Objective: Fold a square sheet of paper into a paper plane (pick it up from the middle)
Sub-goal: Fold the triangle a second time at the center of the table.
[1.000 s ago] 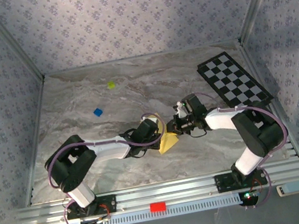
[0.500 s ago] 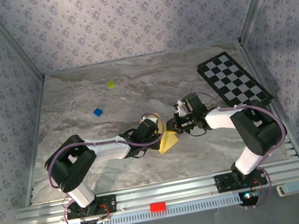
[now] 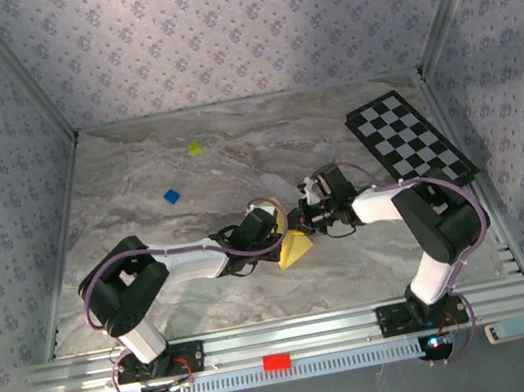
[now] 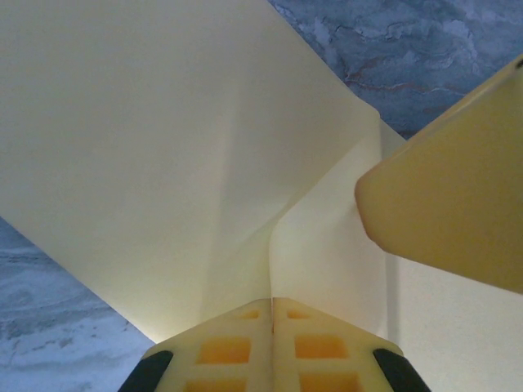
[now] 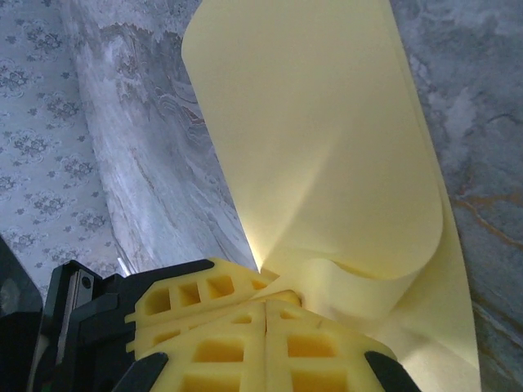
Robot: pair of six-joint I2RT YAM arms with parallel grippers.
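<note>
Paper — a yellow sheet, bent and creased — is sitting between the two claws. The left claw is clamping it, fingers pressed together, the sheet fanning out ahead of its tips; the right claw is pinching a curled fold just ahead of its own tips — fingers together too.

1. No text, label, brand, number or sign can be read in any of the views.
</note>
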